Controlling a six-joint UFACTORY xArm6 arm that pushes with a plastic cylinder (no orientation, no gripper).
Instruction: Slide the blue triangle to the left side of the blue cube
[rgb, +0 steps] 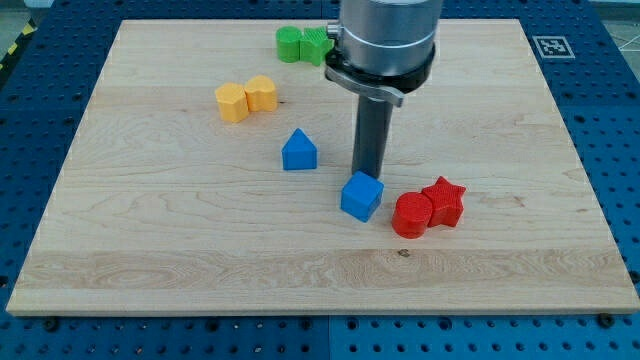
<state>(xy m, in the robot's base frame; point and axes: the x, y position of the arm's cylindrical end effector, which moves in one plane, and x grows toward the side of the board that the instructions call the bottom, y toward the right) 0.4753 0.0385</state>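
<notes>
The blue triangle (299, 151) sits near the middle of the wooden board (150, 250), pointing up. The blue cube (361, 196) lies to its lower right, a short gap away. My tip (368, 172) comes down just above the blue cube's top edge, touching or almost touching it, and stands to the right of the blue triangle.
Two yellow blocks (245, 98) sit side by side at the upper left. Two green blocks (304, 44) lie at the view's top, partly behind the arm. A red cylinder (411, 214) and a red star (444, 200) touch each other right of the blue cube.
</notes>
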